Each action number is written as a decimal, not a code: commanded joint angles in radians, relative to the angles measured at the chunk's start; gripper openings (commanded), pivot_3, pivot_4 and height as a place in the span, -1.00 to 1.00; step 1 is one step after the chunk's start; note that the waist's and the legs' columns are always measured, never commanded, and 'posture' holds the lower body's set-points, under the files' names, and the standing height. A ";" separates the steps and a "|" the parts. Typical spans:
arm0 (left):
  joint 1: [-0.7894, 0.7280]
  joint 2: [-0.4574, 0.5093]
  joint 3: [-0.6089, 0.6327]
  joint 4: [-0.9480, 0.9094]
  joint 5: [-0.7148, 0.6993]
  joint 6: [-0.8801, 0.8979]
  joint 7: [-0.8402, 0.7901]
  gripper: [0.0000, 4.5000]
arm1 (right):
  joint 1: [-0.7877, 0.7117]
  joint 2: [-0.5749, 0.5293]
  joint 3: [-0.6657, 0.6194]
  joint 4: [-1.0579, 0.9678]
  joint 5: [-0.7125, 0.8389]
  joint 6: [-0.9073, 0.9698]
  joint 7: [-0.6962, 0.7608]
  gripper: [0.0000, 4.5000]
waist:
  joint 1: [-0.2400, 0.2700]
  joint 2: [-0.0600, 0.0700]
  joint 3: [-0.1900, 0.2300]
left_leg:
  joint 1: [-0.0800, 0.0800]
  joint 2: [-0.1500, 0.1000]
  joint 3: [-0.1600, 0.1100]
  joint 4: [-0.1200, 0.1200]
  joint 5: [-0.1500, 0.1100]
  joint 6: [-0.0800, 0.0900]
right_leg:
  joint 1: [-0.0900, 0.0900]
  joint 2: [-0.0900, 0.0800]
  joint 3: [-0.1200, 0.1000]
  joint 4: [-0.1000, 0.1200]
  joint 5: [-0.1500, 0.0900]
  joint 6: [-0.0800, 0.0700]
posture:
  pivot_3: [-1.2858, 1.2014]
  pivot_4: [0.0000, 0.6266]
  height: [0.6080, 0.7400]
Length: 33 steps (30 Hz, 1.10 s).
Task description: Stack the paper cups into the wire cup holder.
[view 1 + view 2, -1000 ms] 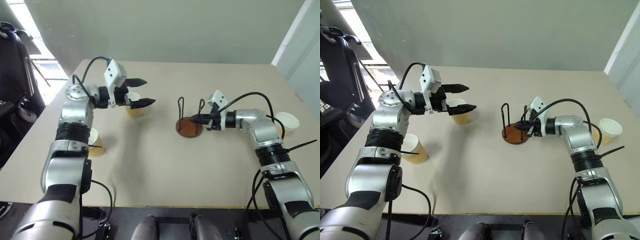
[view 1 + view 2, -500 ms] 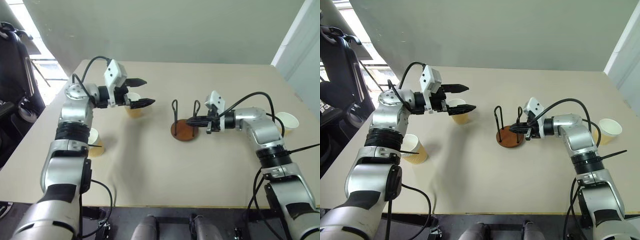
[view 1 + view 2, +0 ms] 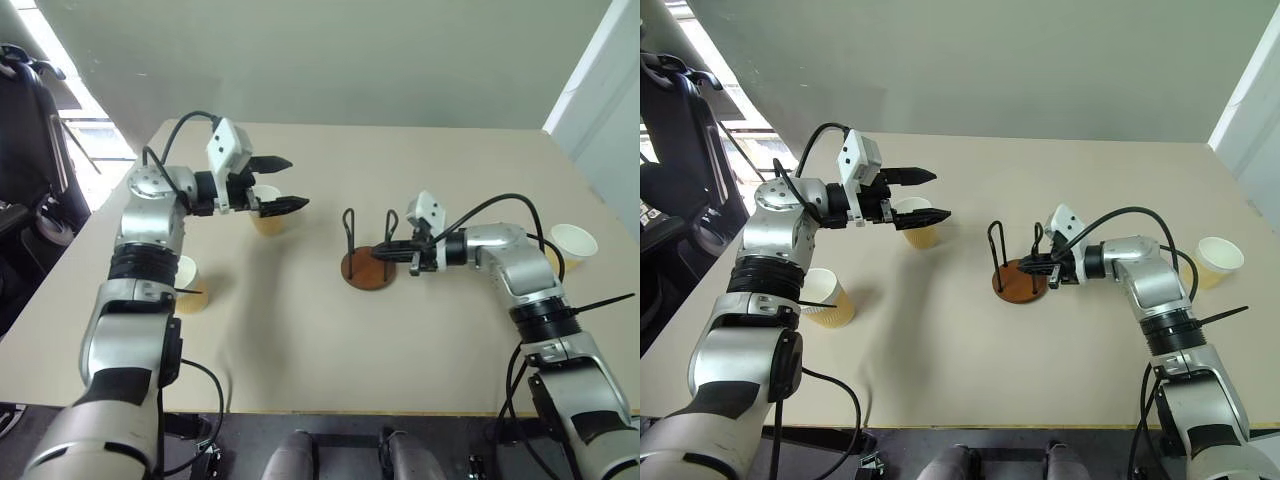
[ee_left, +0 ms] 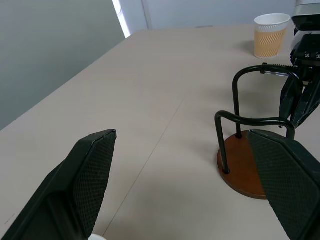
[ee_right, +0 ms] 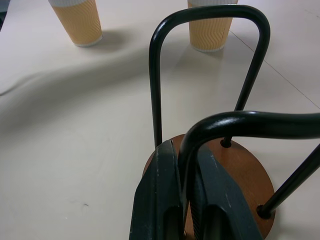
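1. Black right gripper (image 5: 182, 200) clamped tight on one wire loop of the wire cup holder (image 3: 1018, 268), about midway up the loop, well above its foot in the base, fingers (image 5: 159, 195) either side of the wire.
2. Wooden-brown round base flat on the table (image 3: 400, 160), two loops upright, holder roughly mid-table between the two arms.
3. Left gripper (image 3: 278, 184) spread wide, holding nothing, hovering above the table with one of the paper cups (image 3: 266, 212) under and just behind its tips; touching or not, hard to say from this angle.
4. Second cup (image 3: 829, 297) upright beside the left arm, near the table's left edge; third cup (image 3: 1221, 257) upright, well apart on the far right.
5. Step in hand, by the look of it: steadying or placing the holder with the right arm while the left readies for a cup.
6. To do it well:
   - keep the base flat on the table, no tipping by the wire;
   - keep the clamp midway up, leaving the loop tops free;
   - bring the open left fingers down around the cup's body below the rim, squeeze gently to avoid crushing paper;
   - lower the cup straight down between the loops, rim up.
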 commanded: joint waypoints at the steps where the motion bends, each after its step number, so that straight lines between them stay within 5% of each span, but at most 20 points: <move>1: -0.025 0.019 0.012 -0.019 -0.006 -0.006 -0.002 1.00 | 0.001 -0.015 0.003 -0.032 0.005 -0.005 0.013 -0.75 | 0.000 0.000 0.000 | 0.000 0.000 0.000 0.000 0.000 0.000 | 0.000 0.000 0.000 0.000 0.000 0.000 | 0.03 -0.52 1.00; 10: -0.028 0.014 0.012 -0.017 -0.007 -0.007 0.001 1.00 | 0.001 -0.030 0.009 -0.031 0.000 -0.017 0.020 0.59 | 0.000 0.000 0.000 | 0.000 0.000 0.000 0.000 0.000 0.000 | 0.000 0.000 0.000 0.000 0.000 0.000 | 0.03 -0.52 1.00; 24: -0.020 0.064 -0.029 -0.013 0.043 -0.047 -0.037 1.00 | -0.025 -0.246 -0.020 0.050 -0.055 -0.094 0.100 0.59 | -0.001 0.000 0.000 | 0.000 0.000 0.000 0.000 0.000 0.000 | 0.000 0.000 0.000 0.000 0.000 0.000 | 0.03 -0.52 1.00; 29: -0.095 0.141 -0.116 0.094 0.199 -0.202 0.021 1.00 | -0.057 -0.304 -0.077 0.067 -0.037 -0.107 0.087 0.59 | -0.004 0.000 0.000 | 0.000 0.000 0.000 0.000 0.000 0.000 | 0.000 0.000 0.001 0.001 0.000 0.000 | 0.03 -0.52 1.00; 33: -0.136 0.225 -0.298 0.211 0.491 -0.445 0.222 1.00 | -0.057 -0.307 -0.098 0.038 -0.024 -0.090 0.083 0.59 | -0.009 0.000 0.000 | 0.001 0.001 0.000 0.000 0.000 0.001 | 0.000 0.001 0.001 0.000 0.000 0.000 | 0.03 -0.52 1.00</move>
